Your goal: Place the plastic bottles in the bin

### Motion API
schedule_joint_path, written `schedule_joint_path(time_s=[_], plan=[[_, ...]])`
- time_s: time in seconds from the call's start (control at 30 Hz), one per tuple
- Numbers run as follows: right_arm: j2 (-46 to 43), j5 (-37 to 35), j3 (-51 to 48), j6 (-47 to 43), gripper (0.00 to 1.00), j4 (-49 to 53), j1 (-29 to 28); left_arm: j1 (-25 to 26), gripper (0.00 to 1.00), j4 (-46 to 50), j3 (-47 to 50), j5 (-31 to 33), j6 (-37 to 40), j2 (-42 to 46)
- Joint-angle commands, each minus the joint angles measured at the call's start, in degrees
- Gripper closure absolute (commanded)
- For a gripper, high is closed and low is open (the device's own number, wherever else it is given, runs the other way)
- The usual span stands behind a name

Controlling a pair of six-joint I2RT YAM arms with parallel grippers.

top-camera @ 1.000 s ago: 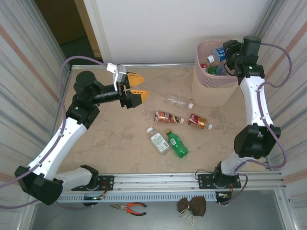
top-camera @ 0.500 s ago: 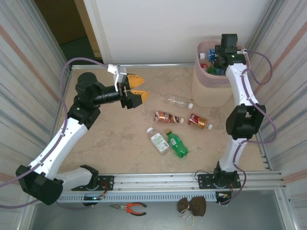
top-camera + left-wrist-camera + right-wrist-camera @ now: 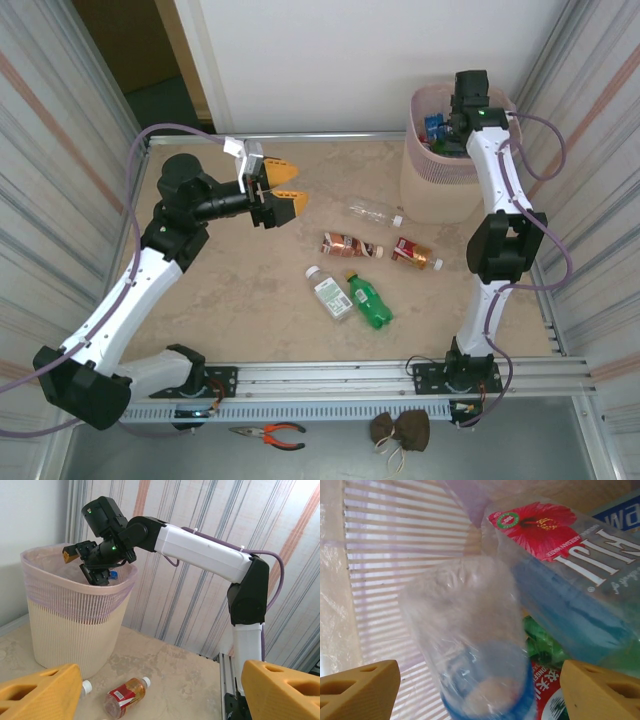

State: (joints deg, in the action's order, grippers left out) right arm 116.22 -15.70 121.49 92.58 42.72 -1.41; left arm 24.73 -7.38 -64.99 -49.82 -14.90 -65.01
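Five plastic bottles lie on the table: a clear one (image 3: 373, 211), a brown-labelled one (image 3: 350, 245), a red-labelled one (image 3: 415, 253) (image 3: 124, 696), a white-labelled one (image 3: 329, 293) and a green one (image 3: 369, 301). The pale pink bin (image 3: 440, 185) (image 3: 75, 625) stands at the back right. My right gripper (image 3: 452, 125) (image 3: 480, 690) hangs open over its mouth. A blurred clear bottle with a blue label (image 3: 475, 645) is loose between the spread fingers. My left gripper (image 3: 285, 190) (image 3: 160, 690) hovers open and empty over the table's left half.
Inside the bin lie a Fiji bottle (image 3: 570, 580), a green bottle (image 3: 545, 645) and a red-labelled one (image 3: 550, 680). Striped walls close in both sides of the table. A metal rail (image 3: 330, 378) runs along the near edge.
My right arm swung left over the bin and dipped toward its mouth. It opened, and the blue-labelled bottle it carried is now loose. The left arm barely moved.
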Motion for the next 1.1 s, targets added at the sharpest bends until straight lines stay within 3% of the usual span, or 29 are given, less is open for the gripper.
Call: schedule_joint_path(time_s=[0.0,0.3,0.53,0.83,1.07], plan=[[-1.5,-3.0,2.2,0.2,0.16,4.5,0.5,-0.4,0.16,-2.1,0.0,0.1,-0.5,1.3],[-6.7,-2.7,2.0,-6.7,0.18,1.7,1.4,-0.4,0.17,-3.2,-0.1,0.0,-1.1,0.8],[-6.2,7.0,0.1,-14.1,0.26,-11.5,3.1,-0.4,0.17,-4.0,0.2,-0.2,-1.8,0.3],[0.9,16.6,0.5,-12.1,0.44,-23.3,4.4,-0.4,0.16,-3.9,0.3,0.3,-1.5,-0.5],[1.1,15.0,-8.0,-8.8,0.49,-24.0,5.2,-0.5,0.16,-3.8,0.0,0.4,-1.3,-1.5]])
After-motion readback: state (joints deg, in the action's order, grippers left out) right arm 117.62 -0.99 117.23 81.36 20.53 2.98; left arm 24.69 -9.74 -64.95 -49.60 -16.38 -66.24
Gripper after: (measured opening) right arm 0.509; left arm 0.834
